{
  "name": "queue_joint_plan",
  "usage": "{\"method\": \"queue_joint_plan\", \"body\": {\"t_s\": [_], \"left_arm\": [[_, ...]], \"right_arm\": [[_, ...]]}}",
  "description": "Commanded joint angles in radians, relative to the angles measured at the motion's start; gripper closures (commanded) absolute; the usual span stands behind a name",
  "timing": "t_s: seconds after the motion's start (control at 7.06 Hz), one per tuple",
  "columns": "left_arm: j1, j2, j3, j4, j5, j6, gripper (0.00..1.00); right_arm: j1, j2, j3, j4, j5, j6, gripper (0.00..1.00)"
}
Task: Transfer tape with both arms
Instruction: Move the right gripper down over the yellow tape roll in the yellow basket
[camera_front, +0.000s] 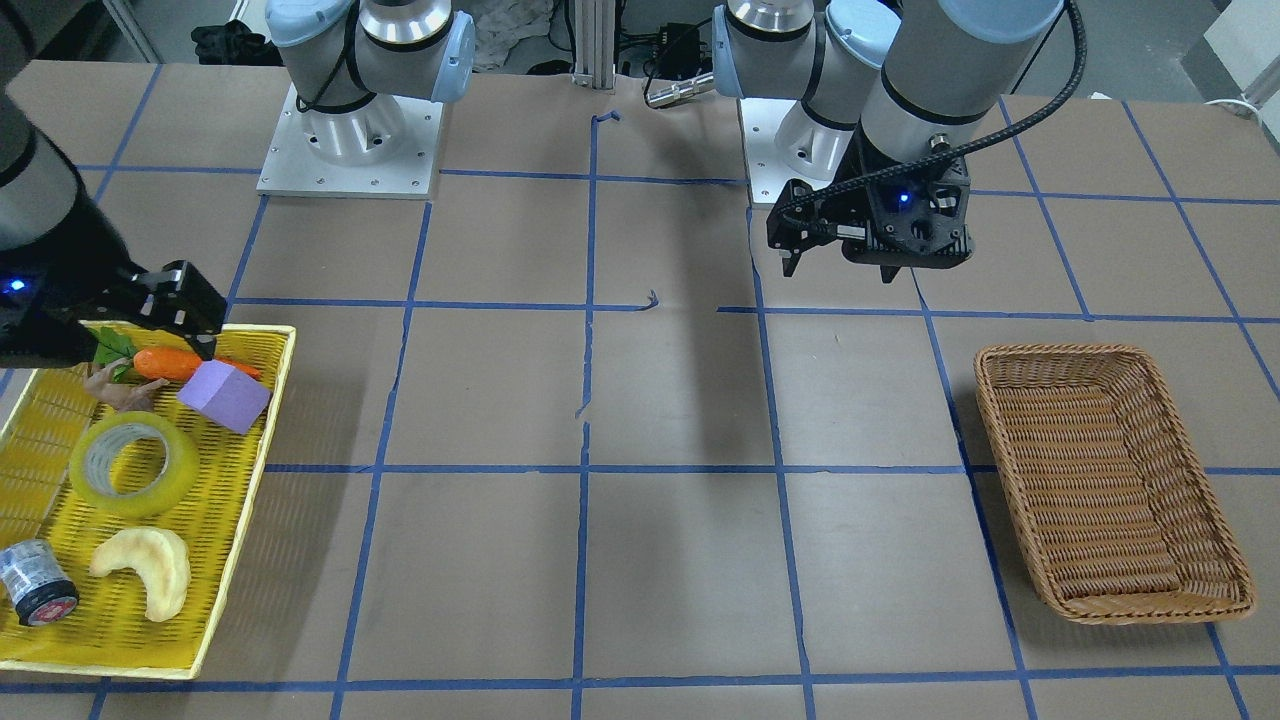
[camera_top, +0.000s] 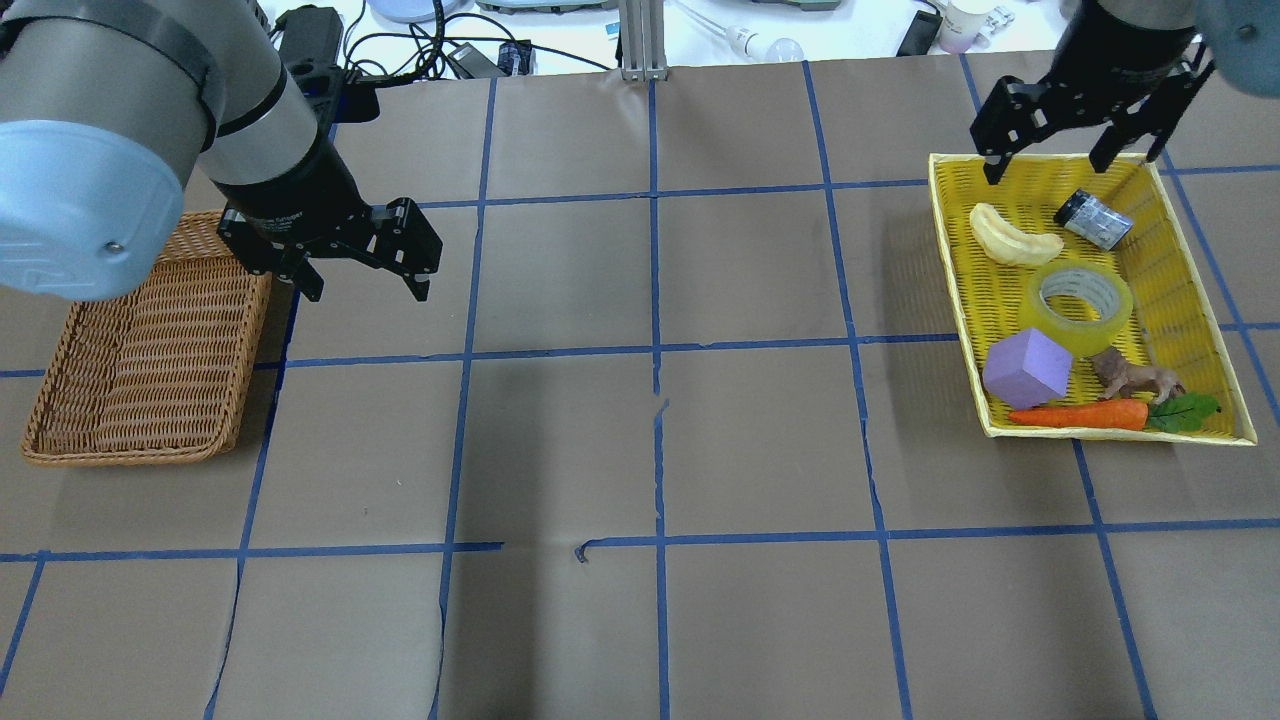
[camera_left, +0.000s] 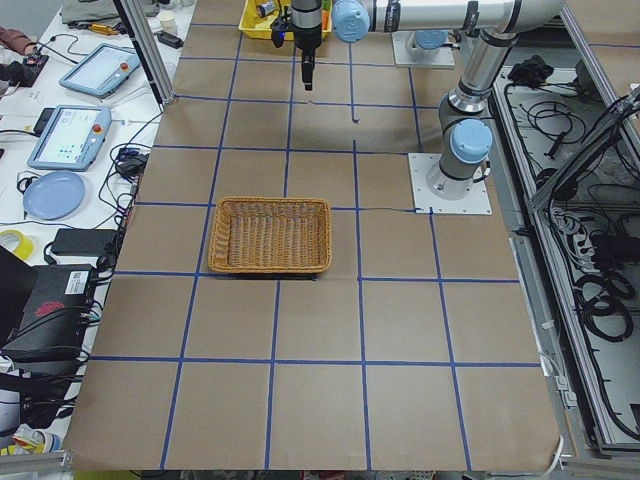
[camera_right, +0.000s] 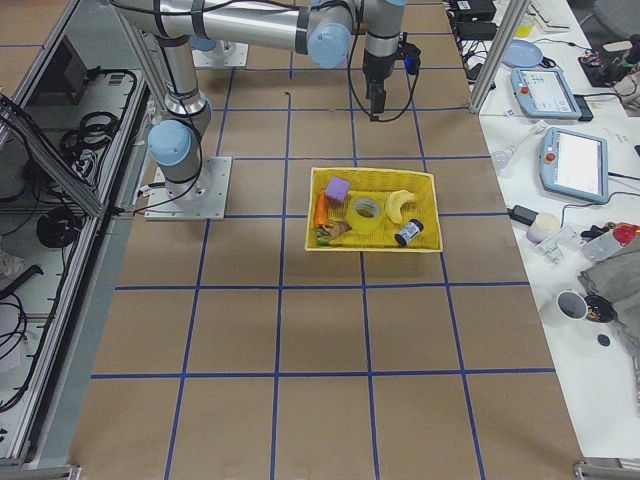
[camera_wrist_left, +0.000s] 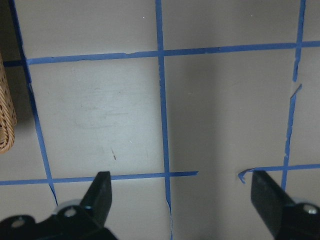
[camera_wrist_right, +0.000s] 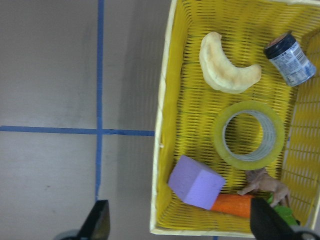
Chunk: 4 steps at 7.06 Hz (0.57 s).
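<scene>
A robotics lab. Two arms (camera_right: 175, 140) stand bolted to a table (camera_top: 760, 440) marked with blue grid lines (camera_top: 656, 270). Teach pendants (camera_left: 70, 135) and loose cables (camera_left: 600, 290) lie alongside.

Two robot arms stand at the one surface (camera_top: 650, 430): the left arm (camera_top: 260, 130) and the right arm (camera_top: 1130, 40). Two square base plates (camera_front: 290, 170), one under each arm. Two claws, one to each arm: the left claw (camera_top: 368, 292) and the right claw (camera_top: 1045, 170). Each claw has two black fingers (camera_wrist_left: 101, 197), four in all. Two baskets: one brown wicker basket (camera_top: 140, 350) and one yellow basket (camera_top: 1165, 280). Six things lie in the yellow basket, one of each kind: one roll of yellow tape (camera_top: 1078, 338), one banana (camera_top: 1012, 240), one purple block (camera_top: 1027, 367), one carrot (camera_top: 1080, 415), one brown toy animal (camera_top: 1135, 378) and one small grey jar (camera_top: 1095, 220) with a dark lid
</scene>
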Motion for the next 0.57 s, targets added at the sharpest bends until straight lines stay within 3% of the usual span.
{"method": "queue_joint_plan", "body": {"t_s": [0.0,0.42], "left_arm": [[0.0,0.0,-0.001,0.0,-0.003,0.0,0.0],[0.0,-0.005,-0.001,0.0,-0.016,0.002,0.0]], "right_arm": [[-0.154,0.077,0.008,-0.026,0.0,-0.215,0.0],[-0.245,0.22,0.093,-0.222,0.0,-0.445,0.0]]}}
